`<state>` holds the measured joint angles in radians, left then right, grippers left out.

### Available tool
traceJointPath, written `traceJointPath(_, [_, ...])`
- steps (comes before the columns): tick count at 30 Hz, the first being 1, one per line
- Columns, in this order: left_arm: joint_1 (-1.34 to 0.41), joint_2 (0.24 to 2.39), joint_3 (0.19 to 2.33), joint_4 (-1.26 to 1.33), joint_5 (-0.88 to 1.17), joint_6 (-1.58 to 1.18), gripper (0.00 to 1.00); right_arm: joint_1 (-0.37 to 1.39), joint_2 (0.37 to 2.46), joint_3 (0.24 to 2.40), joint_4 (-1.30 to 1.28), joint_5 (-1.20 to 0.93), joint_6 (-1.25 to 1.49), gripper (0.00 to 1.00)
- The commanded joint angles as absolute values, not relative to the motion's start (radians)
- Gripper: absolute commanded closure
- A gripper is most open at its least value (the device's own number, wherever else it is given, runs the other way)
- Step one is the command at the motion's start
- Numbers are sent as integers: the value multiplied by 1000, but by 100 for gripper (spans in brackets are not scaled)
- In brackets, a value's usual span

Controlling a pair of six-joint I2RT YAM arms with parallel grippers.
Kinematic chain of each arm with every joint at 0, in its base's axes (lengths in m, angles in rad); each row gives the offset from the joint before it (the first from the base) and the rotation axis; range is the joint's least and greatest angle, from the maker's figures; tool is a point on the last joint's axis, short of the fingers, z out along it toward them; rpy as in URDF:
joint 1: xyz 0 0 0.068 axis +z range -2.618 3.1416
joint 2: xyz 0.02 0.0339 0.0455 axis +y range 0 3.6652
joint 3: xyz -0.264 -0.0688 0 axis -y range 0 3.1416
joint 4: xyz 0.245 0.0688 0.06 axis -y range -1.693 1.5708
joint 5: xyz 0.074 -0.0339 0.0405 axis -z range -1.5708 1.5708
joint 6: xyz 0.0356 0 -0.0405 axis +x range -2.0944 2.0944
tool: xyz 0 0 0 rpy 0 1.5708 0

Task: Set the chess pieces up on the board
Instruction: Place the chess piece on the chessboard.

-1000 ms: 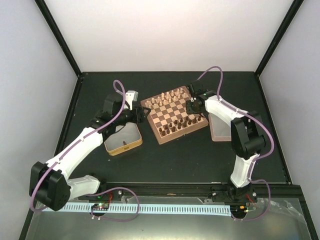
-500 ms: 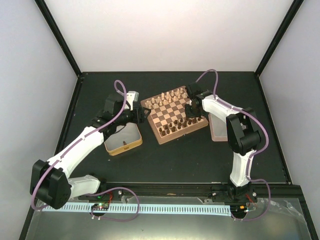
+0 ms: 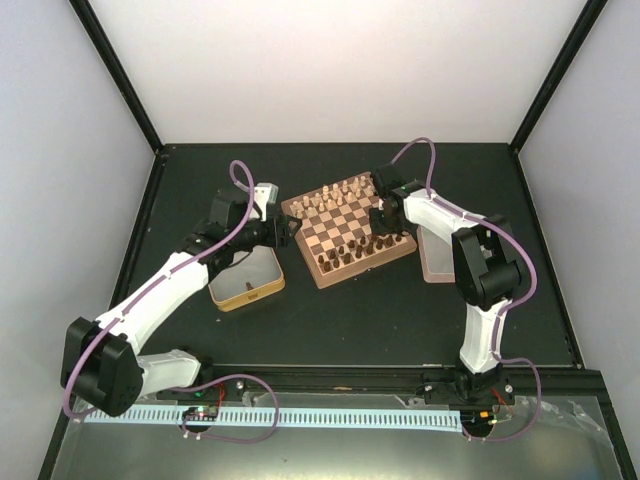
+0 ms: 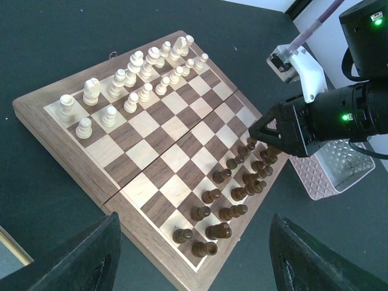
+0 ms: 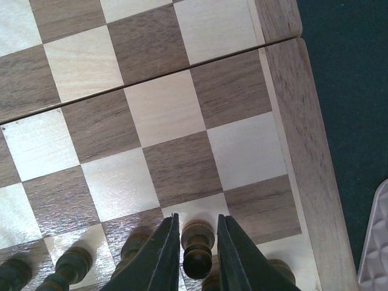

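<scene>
Dark ranks [image 4: 233,194] look nearly full; my right gripper [image 5: 197,219] straddles a pawn [image 5: 197,260], grip unclear, left gripper [image 4: 194,221] gapes empty.

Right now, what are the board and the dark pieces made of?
The board looks like wood with a matte finish: grain streaks run along its rim and squares. The dark pieces look like dark-stained wood with a slight sheen and rounded, turned shapes, but I can't be sure.
</scene>
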<state>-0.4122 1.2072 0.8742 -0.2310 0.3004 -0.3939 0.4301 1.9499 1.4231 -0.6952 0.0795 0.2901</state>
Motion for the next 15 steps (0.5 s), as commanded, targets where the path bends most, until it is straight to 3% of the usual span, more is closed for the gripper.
traceJointPath(1, [-404, 1221, 881, -234, 307, -398, 32, 426, 1958, 1445, -689, 87, 285, 81])
traceJointPath(8, [-405, 1214, 886, -259, 280, -422, 32, 426, 1897, 1436, -683, 92, 312, 77])
traceJointPath(15, [-383, 1188, 902, -434, 137, -479, 31, 426, 1729, 1368, -638, 109, 379, 65])
